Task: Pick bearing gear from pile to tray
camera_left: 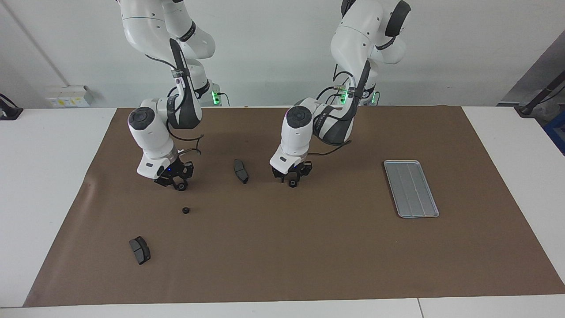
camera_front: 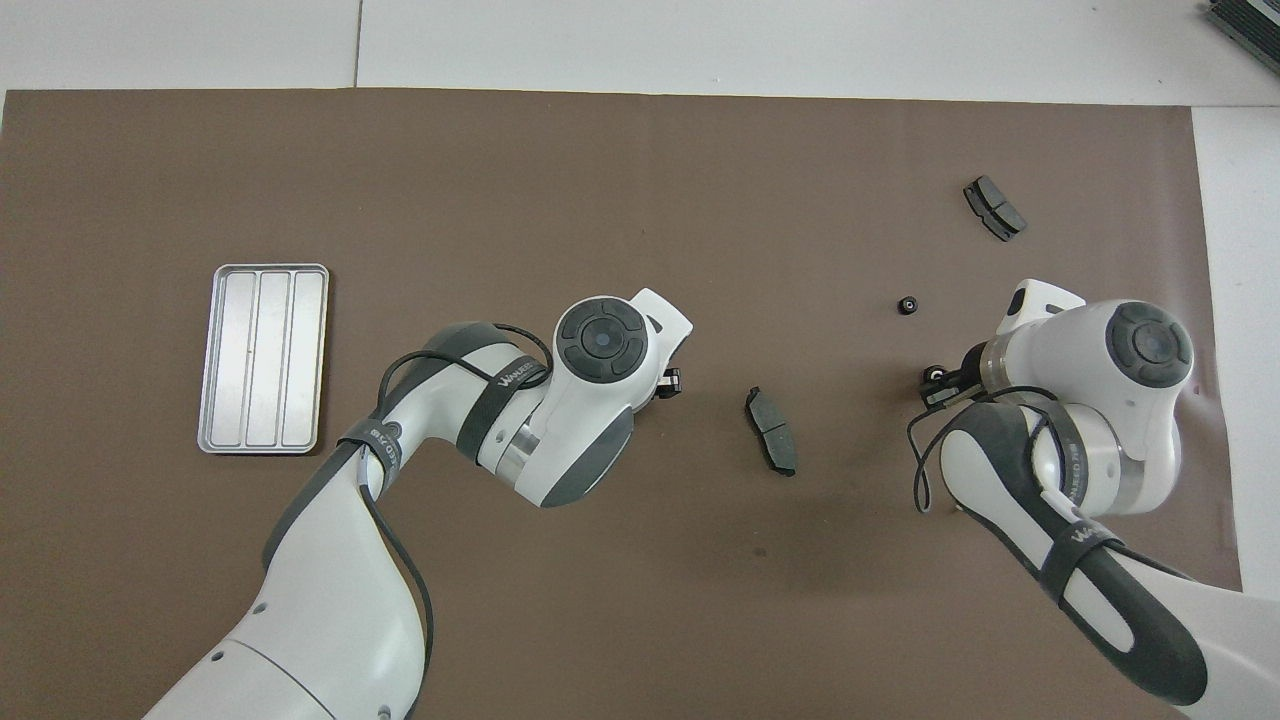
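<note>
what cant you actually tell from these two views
- Left gripper: its own wrist hides most of it in the overhead view; the facing view does not settle whether it grips the small black round piece.
- Right gripper: same doubt, another black piece.
- Tray grooves: depth unclear.

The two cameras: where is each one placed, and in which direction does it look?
Facing view: high across the table, looking at the robots; most of both arms, left gripper and right gripper show.
Overhead view: high above the robots' end, looking steeply down; forearms and wrists enter from the bottom.
Shared: the tray, the brown mat, the scattered parts.
</note>
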Controlling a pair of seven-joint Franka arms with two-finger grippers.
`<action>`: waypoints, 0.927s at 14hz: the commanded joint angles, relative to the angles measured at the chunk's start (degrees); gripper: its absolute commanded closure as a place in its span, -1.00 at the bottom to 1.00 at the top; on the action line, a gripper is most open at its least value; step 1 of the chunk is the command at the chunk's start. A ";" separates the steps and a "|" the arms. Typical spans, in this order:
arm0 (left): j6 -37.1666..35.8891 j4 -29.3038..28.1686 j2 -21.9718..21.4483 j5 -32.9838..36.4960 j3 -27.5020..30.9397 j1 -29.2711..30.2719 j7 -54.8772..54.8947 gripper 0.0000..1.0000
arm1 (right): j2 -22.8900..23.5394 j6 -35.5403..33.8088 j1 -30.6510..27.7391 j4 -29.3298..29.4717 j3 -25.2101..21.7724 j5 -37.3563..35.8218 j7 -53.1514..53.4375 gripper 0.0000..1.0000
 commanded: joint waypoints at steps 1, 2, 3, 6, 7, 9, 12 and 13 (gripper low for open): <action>1.30 -2.09 -1.93 2.54 1.01 -0.82 -0.97 -0.23 | -1.04 1.25 -0.61 -1.44 0.89 1.30 1.97 1.00; 1.38 -2.18 -1.84 2.80 1.01 -0.64 -0.88 -0.23 | -1.04 1.08 -0.43 -1.09 0.80 1.30 2.59 1.00; 1.47 -2.09 -1.75 2.81 1.01 -0.56 -0.79 -0.23 | -1.13 0.73 -0.34 -0.82 0.89 1.30 2.60 1.00; 2.00 -1.92 -1.49 5.79 0.92 -0.12 -0.44 -0.23 | -2.96 -3.12 -0.43 1.37 0.89 1.30 4.86 1.00; 2.52 -1.74 -1.23 5.88 0.92 -0.03 -0.44 -0.23 | -3.76 -5.40 -0.26 2.60 0.89 1.30 6.80 1.00; 3.84 -1.65 -0.96 5.88 0.92 -0.03 -0.44 -0.23 | -4.73 -10.24 0.10 5.58 1.06 1.30 10.05 1.00; 4.11 -1.65 -0.70 5.88 0.92 -0.03 -0.44 -0.23 | -5.69 -12.64 1.33 7.00 1.06 1.30 13.75 1.00; 4.11 -1.65 -0.70 5.88 0.92 -0.03 -0.44 -0.23 | -5.87 -12.63 1.42 7.00 1.06 1.30 14.11 1.00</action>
